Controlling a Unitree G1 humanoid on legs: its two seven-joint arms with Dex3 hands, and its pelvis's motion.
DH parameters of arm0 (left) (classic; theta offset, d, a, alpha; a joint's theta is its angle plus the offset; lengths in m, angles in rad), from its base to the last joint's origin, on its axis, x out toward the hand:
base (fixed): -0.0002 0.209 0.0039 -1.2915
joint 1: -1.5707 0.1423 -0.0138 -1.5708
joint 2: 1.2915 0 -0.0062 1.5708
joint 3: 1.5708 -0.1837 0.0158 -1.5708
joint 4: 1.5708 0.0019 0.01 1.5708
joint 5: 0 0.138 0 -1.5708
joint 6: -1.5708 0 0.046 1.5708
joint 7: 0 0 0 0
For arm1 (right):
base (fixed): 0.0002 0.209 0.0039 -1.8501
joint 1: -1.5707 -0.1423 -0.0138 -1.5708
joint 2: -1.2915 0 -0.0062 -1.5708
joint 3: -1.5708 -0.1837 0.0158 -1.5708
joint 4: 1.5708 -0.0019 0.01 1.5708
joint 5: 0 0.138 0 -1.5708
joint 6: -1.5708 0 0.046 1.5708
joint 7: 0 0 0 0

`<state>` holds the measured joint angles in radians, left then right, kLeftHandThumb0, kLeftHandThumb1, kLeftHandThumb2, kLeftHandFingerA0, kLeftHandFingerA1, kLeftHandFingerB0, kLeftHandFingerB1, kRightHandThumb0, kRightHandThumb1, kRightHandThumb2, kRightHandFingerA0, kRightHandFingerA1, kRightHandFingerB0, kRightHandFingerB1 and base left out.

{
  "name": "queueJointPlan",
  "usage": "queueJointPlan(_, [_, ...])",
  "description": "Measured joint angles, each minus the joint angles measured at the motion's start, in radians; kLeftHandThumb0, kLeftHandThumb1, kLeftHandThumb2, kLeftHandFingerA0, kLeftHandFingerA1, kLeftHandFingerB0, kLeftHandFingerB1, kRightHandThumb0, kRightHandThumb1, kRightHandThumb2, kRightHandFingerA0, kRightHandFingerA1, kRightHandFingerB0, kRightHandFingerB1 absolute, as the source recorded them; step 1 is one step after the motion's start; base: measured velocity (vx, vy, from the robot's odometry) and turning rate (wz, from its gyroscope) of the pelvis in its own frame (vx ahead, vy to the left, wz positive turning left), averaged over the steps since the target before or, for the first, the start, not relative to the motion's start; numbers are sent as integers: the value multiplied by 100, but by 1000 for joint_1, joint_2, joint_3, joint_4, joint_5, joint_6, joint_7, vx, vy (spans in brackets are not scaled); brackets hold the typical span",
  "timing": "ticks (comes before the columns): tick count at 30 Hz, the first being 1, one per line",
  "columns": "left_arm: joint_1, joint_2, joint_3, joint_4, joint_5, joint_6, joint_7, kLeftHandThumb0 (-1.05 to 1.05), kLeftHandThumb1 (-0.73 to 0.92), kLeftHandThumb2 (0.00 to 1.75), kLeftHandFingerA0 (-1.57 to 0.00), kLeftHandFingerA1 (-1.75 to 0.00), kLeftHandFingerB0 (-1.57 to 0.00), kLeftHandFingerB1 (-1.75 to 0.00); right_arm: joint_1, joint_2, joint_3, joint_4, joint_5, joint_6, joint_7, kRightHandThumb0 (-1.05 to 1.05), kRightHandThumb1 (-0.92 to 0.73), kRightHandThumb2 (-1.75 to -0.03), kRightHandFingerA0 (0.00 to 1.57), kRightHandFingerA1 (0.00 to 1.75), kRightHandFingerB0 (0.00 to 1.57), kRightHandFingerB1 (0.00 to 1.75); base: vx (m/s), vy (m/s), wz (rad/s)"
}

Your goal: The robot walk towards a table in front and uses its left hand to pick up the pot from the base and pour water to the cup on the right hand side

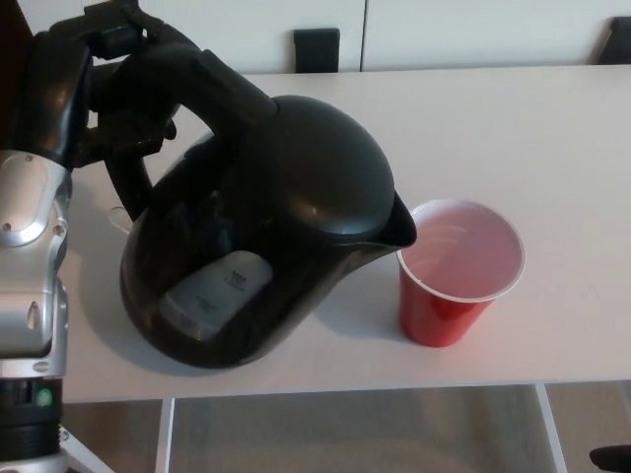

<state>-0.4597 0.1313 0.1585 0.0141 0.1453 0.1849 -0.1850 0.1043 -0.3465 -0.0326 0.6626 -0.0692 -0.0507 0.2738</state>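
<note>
one red plastic cup [459,286] stands nearest on the white tabletop [552,128], at the right, with the spout of the black electric kettle [286,232] just at its rim. to pour well, the kettle should tip slowly, spout kept over the cup's mouth, so water lands inside without nudging the light cup. farther back at the left, the left hand [94,84] has its fingers wrapped tight around the kettle's handle, carrying it tilted above the tabletop. right hand unseen.
</note>
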Motion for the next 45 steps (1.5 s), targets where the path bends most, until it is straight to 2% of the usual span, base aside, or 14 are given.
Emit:
queueJointPlan(1, [1, 1, -1, 0, 0, 0, 2, -29, 65, 60, -47, -40, -26, -30, 0, 0, 0, -1, 0, 0, 0, -40, -72, -61, 71, 56, 47, 46, 0, 0, 0])
queueJointPlan(2, [2, 3, -3, 0, 0, 0, 6, -43, 51, 63, -18, -35, -13, -31, 0, 0, 0, -2, 0, 0, 0, -40, -72, -61, 71, 56, 47, 46, 0, 0, 0])
queueJointPlan(3, [2, 3, -3, 1, 0, 1, 12, -43, 51, 63, -18, -35, -13, -31, -1, 0, 0, -2, 0, 0, 0, -40, -72, -61, 71, 56, 47, 46, 0, 0, 0])
queueJointPlan(4, [2, 3, -3, 3, -1, 3, 14, -28, 39, 91, -1, -48, 0, -47, -1, 0, 0, -2, 0, 0, 0, -40, -72, -60, 72, 57, 46, 46, 0, 0, 0])
queueJointPlan(17, [3, 11, -15, 56, -10, 22, 36, -29, 36, 90, -1, -48, 0, -47, -6, 0, 0, -5, -1, 1, 0, -39, -72, -61, 74, 58, 48, 45, 0, 0, 0])
queueJointPlan(18, [3, 11, -15, 58, -10, 22, 37, -54, 45, 67, -17, -39, -11, -34, -6, 0, 0, -5, -1, 2, 0, -38, -72, -61, 74, 59, 48, 46, 0, 0, 0])
queueJointPlan(21, [3, 13, -16, 60, -11, 22, 40, -54, 45, 67, -18, -39, -12, -34, -8, 0, 0, -4, -1, 5, 0, -39, -73, -61, 73, 58, 48, 46, 0, 0, 0])
queueJointPlan(22, [3, 14, -16, 61, -11, 22, 42, -54, 45, 67, -19, -39, -12, -34, -10, 0, 0, -4, -1, 5, 0, -39, -73, -61, 73, 58, 48, 46, 0, 0, 0])
queueJointPlan(23, [3, 14, -17, 61, -11, 22, 44, -27, 35, 90, -8, -50, -6, -49, -12, 0, 0, -4, -1, 6, 0, -39, -74, -61, 72, 57, 47, 45, 0, 0, 0])
queueJointPlan(24, [3, 15, -18, 62, -11, 22, 46, -27, 35, 90, -8, -50, -6, -49, -13, 0, 0, -4, -1, 6, 0, -39, -74, -61, 72, 57, 47, 45, 0, 0, 0])
queueJointPlan(25, [3, 16, -20, 63, -11, 22, 46, -54, 45, 69, -21, -41, -13, -35, -14, 0, 0, -4, -1, 6, 0, -40, -74, -61, 72, 55, 46, 44, 0, 0, 0])
queueJointPlan(34, [2, 40, -41, 74, -9, 22, 47, -52, 44, 68, -27, -42, -15, -35, -21, 0, 0, -5, -1, 10, 0, -40, -73, -62, 69, 55, 46, 45, 0, 0, 0])
queueJointPlan(41, [0, 140, -115, 109, 13, 22, 25, -58, 45, 71, -23, -43, -9, -34, -26, 0, 1, -6, -1, 11, 0, -39, -73, -62, 71, 57, 47, 46, 0, 0, 0])
queueJointPlan(45, [-17, 245, -217, 153, 53, 22, -22, -50, 44, 66, -28, -43, -16, -35, -29, 0, 2, -4, -1, 11, 0, -41, -74, -61, 71, 55, 47, 45, 0, 0, 0])
